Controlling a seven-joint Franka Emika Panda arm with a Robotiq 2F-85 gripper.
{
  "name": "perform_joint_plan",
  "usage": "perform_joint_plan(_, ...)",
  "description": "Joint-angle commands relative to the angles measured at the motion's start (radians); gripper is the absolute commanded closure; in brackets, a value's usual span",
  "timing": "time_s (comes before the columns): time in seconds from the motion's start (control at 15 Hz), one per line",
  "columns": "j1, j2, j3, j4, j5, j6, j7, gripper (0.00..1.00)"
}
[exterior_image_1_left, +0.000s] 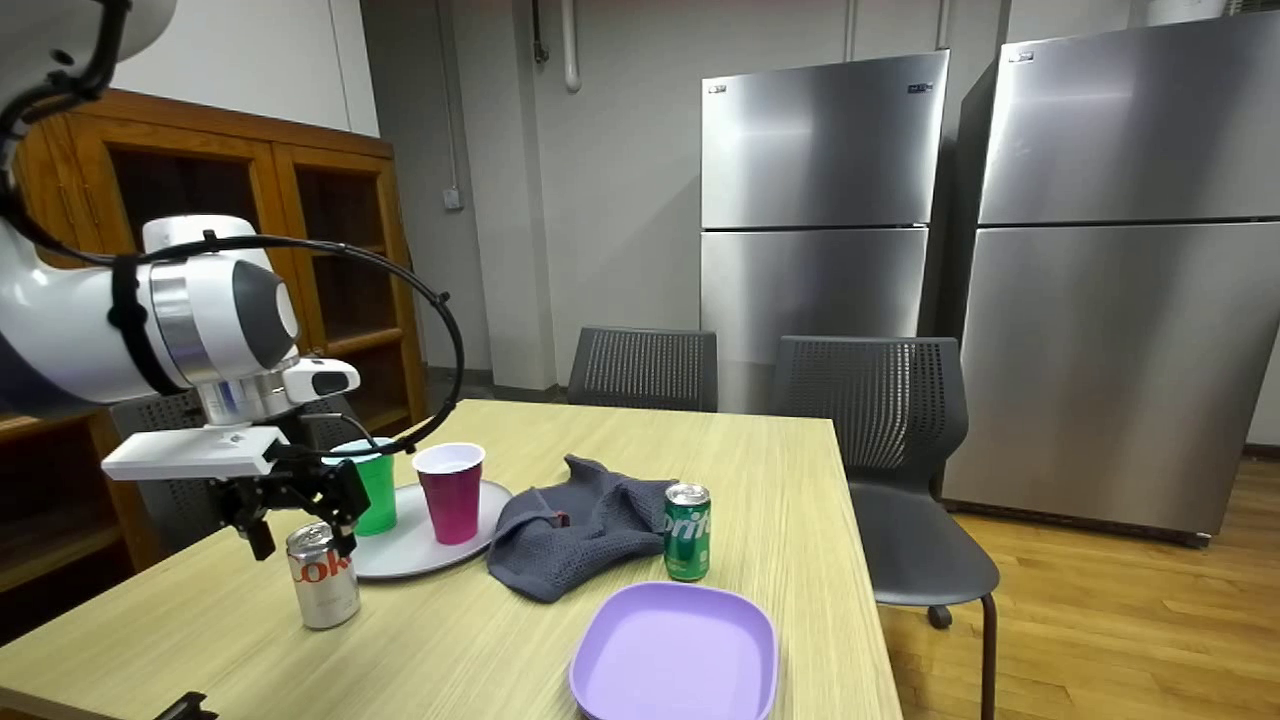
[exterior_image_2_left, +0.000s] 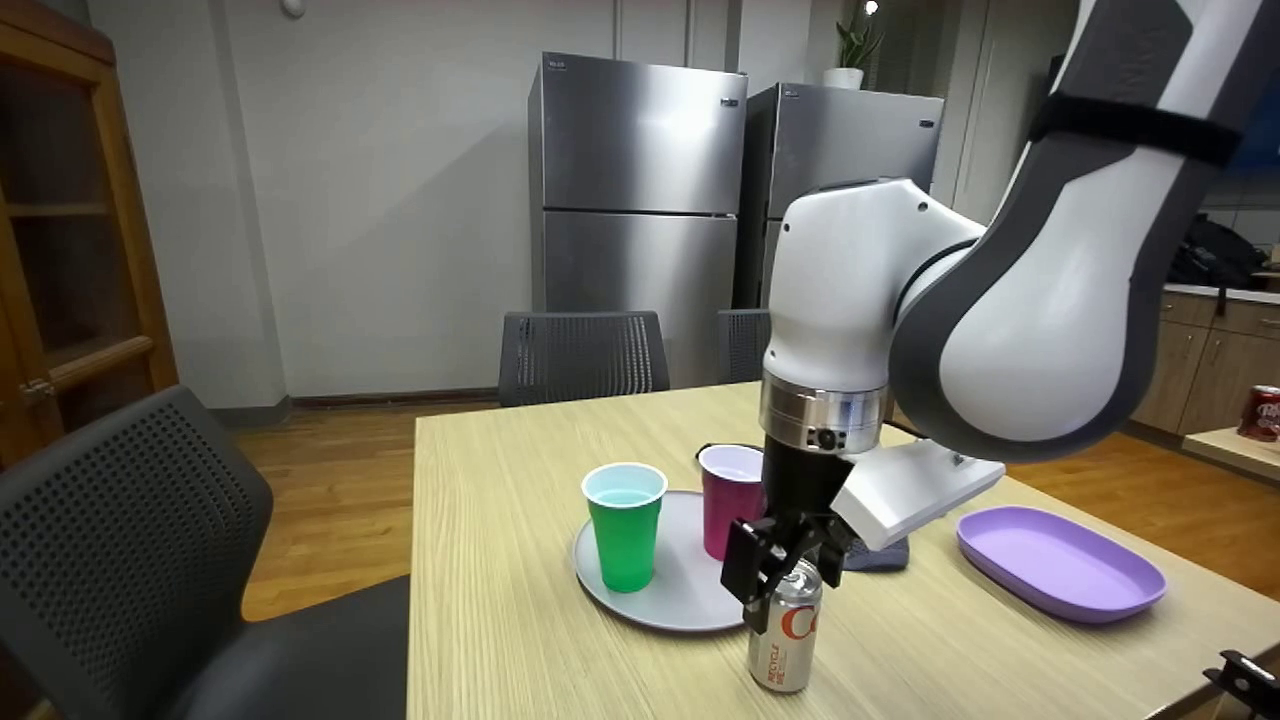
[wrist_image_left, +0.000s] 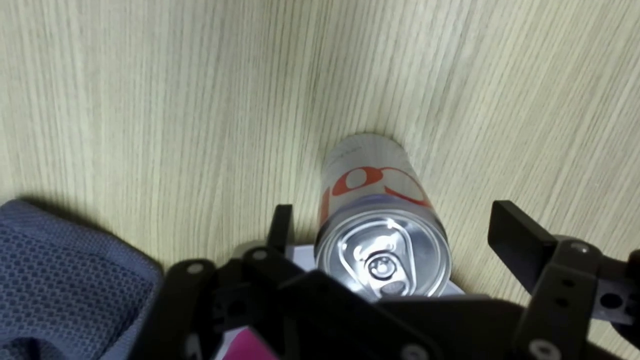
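1. The black two-fingered gripper (wrist_image_left: 398, 227) stands wide and holds nothing, a fingertip on each side of the silver aluminium can with red lettering (exterior_image_1_left: 327, 592)
2. That can is upright on the pale wood-grain table (exterior_image_2_left: 500, 560), just beside the round grey plate (exterior_image_2_left: 690, 610)
3. It looks nearer the fingertip towards the dark grey textured cloth (wrist_image_left: 70, 285), so centring before closing, then a gentle, even squeeze, seems wise
4. The plate bears a green plastic cup (exterior_image_2_left: 628, 540) and a magenta plastic cup (exterior_image_2_left: 728, 515), both pale inside; whether they hold liquid I cannot tell
5. A shallow purple tray (exterior_image_1_left: 675, 655) sits near a green Sprite can (exterior_image_1_left: 687, 532)
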Motion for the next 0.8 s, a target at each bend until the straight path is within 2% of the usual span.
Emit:
perform_joint_plan(0.0, 0.028, 0.003, -0.027, 0.008, -0.025, 0.012, 0.037, 0.15)
perform_joint_plan(0.07, 0.031, 0.003, -0.031, 0.007, -0.025, 0.015, 0.037, 0.26)
perform_joint_plan(0.33, 0.047, 0.003, -0.049, 0.006, -0.024, 0.019, 0.038, 0.58)
perform_joint_plan(0.4, 0.052, 0.002, -0.053, 0.006, -0.025, 0.021, 0.039, 0.62)
perform_joint_plan(0.73, 0.046, -0.032, -0.050, -0.010, 0.012, 0.008, 0.039, 0.62)
